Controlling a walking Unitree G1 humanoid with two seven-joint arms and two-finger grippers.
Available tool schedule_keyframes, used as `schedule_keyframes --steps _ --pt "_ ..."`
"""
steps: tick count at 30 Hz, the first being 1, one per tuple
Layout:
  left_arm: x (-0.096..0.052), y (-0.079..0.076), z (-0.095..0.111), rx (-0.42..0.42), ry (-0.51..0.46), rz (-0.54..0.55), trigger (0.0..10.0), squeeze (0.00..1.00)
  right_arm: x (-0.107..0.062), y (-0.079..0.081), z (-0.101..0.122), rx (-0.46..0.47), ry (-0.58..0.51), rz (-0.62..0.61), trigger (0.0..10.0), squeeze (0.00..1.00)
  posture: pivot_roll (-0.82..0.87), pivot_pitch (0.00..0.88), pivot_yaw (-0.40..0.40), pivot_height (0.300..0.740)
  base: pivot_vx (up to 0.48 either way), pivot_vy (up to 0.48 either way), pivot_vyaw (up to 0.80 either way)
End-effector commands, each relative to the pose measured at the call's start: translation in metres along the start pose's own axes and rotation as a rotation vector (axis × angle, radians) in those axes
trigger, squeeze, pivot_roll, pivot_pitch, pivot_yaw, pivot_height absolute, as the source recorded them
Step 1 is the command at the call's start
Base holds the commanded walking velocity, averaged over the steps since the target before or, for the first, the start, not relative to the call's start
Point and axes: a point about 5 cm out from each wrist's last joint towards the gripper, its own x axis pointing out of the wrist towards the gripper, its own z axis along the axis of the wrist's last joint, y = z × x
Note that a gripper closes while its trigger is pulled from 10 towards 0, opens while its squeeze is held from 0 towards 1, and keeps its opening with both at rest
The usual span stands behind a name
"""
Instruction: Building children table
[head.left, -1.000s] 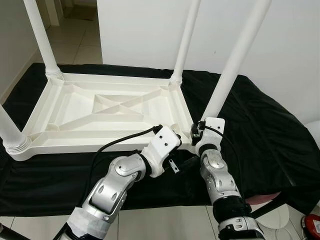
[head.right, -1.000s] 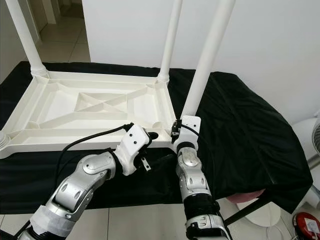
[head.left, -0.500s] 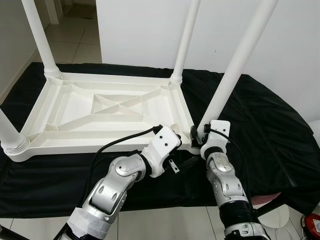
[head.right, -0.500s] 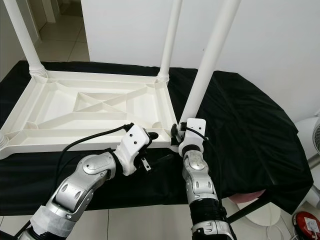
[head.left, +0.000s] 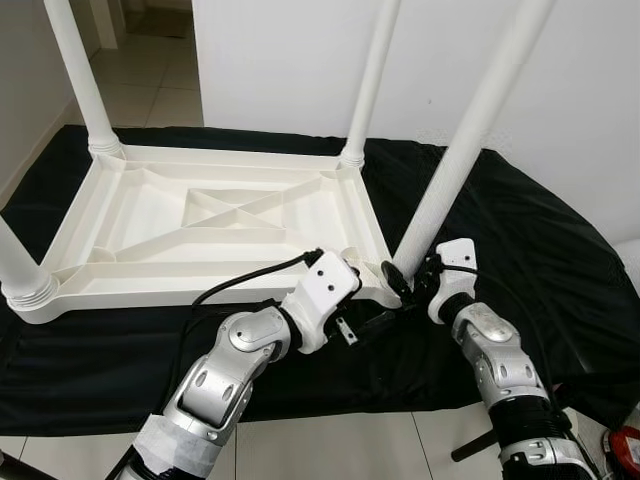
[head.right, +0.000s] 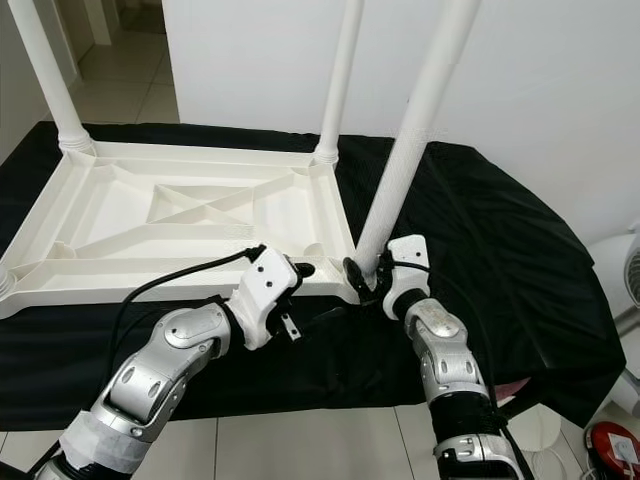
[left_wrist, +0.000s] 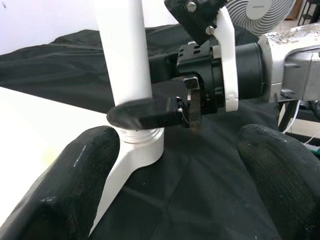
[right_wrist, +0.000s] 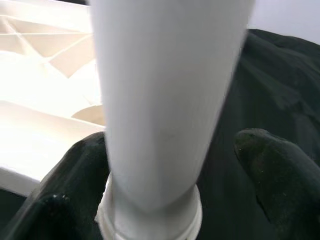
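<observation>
A white plastic children's table (head.left: 150, 275) lies upside down on a black cloth (head.left: 520, 230). Three of its legs (head.left: 80, 70) stand upright in their corners. The fourth leg (head.left: 470, 130) also stands upright in the near right corner socket. My right gripper (head.left: 405, 275) is open and straddles that leg's base (right_wrist: 165, 125). One finger (right_wrist: 70, 200) rests against the base and the other (right_wrist: 272, 185) stands a little off it. My left gripper (head.left: 375, 322) is open and holds nothing. It is just in front of the same corner, its fingers (left_wrist: 75, 180) pointing at the socket.
The cloth-covered surface ends close to my body, with tiled floor below. A white wall stands behind the table. A fan (left_wrist: 260, 15) and a red object (head.right: 615, 450) are on the floor to my right. A doorway opens at the far left.
My right forearm has swung out to the right, and its wrist has turned around the leg's base. The left arm and the table have stayed put.
</observation>
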Motion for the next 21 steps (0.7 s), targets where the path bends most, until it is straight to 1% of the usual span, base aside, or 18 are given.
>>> schedule_keyframes --steps 1,4,8,10,13,14,15,16,17,19,20,21 --pt "0.001 0.002 0.002 0.013 0.001 0.035 10.0 0.00 0.000 -0.001 -0.001 -0.010 0.004 0.014 10.0 0.00 0.00 0.000 -0.088 0.740 0.000 0.000 0.00" --pt "0.001 0.003 0.002 0.018 0.001 0.030 10.0 0.00 0.003 -0.007 0.000 -0.055 0.019 0.114 10.0 0.00 0.00 0.000 -0.081 0.740 0.000 0.000 0.00" --pt "0.001 0.003 0.003 0.020 0.001 0.030 10.0 0.00 0.006 -0.008 0.001 -0.058 0.024 0.158 10.0 0.00 0.00 0.000 -0.080 0.740 0.000 0.000 0.00" --pt "0.001 0.004 0.004 0.025 0.000 0.029 10.0 0.00 0.017 -0.004 0.001 -0.073 0.037 0.232 10.0 0.00 0.01 0.000 -0.071 0.740 0.000 0.000 0.00" --pt "0.001 0.004 0.004 0.026 0.000 0.028 10.0 0.00 0.022 -0.001 0.000 -0.075 0.047 0.256 10.0 0.00 0.01 0.000 -0.070 0.740 0.000 0.000 0.00" --pt "0.001 0.004 0.005 0.027 0.000 0.027 10.0 0.00 0.025 0.002 -0.001 -0.074 0.055 0.280 10.0 0.00 0.01 0.000 -0.068 0.740 0.000 0.000 0.00" --pt "0.001 0.004 0.005 0.029 0.000 0.027 10.0 0.00 0.027 0.005 -0.003 -0.070 0.064 0.289 9.6 0.00 0.01 0.000 -0.068 0.740 0.000 0.000 0.00" --pt "0.001 0.004 0.005 0.029 0.000 0.027 10.0 0.00 0.027 0.005 -0.003 -0.070 0.064 0.289 9.6 0.00 0.01 0.000 -0.068 0.740 0.000 0.000 0.00" --pt "0.001 0.004 0.005 0.030 0.001 0.026 10.0 0.00 0.029 0.008 -0.006 -0.070 0.081 0.305 3.8 0.00 0.01 0.000 -0.067 0.740 0.000 0.000 0.00" --pt "0.001 0.004 0.005 0.030 0.001 0.026 10.0 0.00 0.029 0.008 -0.006 -0.070 0.081 0.305 3.8 0.00 0.01 0.000 -0.067 0.740 0.000 0.000 0.00" --pt "0.001 0.004 0.005 0.030 0.001 0.026 10.0 0.00 0.029 0.010 -0.009 -0.069 0.096 0.319 0.0 0.00 0.02 0.000 -0.070 0.740 0.000 0.000 0.00" --pt "0.001 0.004 0.005 0.030 0.002 0.027 10.0 0.00 0.028 0.011 -0.011 -0.069 0.111 0.332 0.0 0.00 0.02 0.000 -0.071 0.740 0.000 0.000 0.00"
